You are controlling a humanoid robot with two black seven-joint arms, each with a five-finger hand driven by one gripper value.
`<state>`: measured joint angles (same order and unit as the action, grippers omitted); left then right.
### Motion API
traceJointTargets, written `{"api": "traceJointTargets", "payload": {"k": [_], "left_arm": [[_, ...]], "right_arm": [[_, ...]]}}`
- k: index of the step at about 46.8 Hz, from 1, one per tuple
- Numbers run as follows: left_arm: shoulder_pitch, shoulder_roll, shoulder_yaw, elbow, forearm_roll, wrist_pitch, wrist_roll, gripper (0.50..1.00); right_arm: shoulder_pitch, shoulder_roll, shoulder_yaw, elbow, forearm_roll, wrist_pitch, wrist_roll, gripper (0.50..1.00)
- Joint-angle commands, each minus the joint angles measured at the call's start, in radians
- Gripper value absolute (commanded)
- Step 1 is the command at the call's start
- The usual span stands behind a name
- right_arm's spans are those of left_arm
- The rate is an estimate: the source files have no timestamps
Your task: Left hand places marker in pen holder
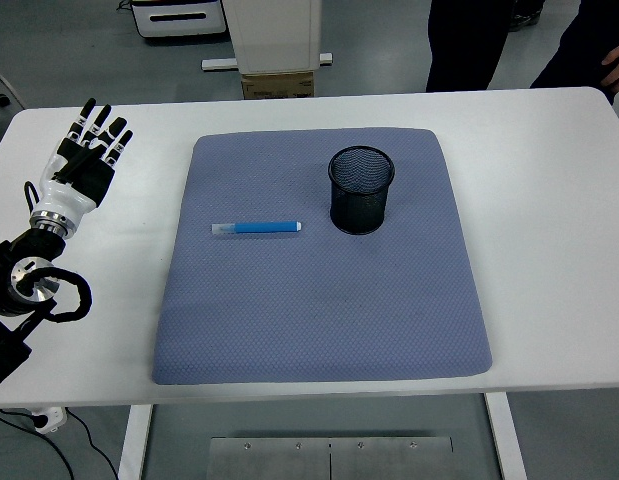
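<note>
Head view: left hand sits over the table's left side, fingers spread wide, holding nothing. Blue marker lies flat on the grey mat, just left of the upright black mesh pen holder, seemingly empty.

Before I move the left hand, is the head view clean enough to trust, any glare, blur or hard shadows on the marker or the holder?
Head view: sharp and evenly lit, no blur; the blue marker reads crisply on the grey-blue mat; the black mesh pen holder casts only a faint shadow; the white table is bright but not blown out; the left hand is clear, fingers spread.
</note>
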<state>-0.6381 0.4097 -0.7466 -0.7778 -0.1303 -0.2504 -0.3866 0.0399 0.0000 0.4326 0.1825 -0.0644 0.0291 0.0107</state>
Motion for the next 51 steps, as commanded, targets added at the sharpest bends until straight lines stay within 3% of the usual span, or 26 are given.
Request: {"api": "traceJointTargets", "payload": {"k": [1,42,51], "left_arm": [[0.0,0.001,0.0,0.0,0.0,0.002,0.0,1.0],[-0.006,-0.016,-0.002,0.002,-0.086,0.022,-0.005,1.0],[-0.046,-0.003,0.003,0.003,-0.072,0.046,-0.006,1.0]], "right_arm": [[0.0,0.0,0.0,0.0,0.0,0.0,0.0,1.0],[0.0,0.0,0.0,0.0,0.0,0.0,0.002,1.0],[0.0,0.0,0.0,0.0,0.0,0.0,0.0,1.0]]}}
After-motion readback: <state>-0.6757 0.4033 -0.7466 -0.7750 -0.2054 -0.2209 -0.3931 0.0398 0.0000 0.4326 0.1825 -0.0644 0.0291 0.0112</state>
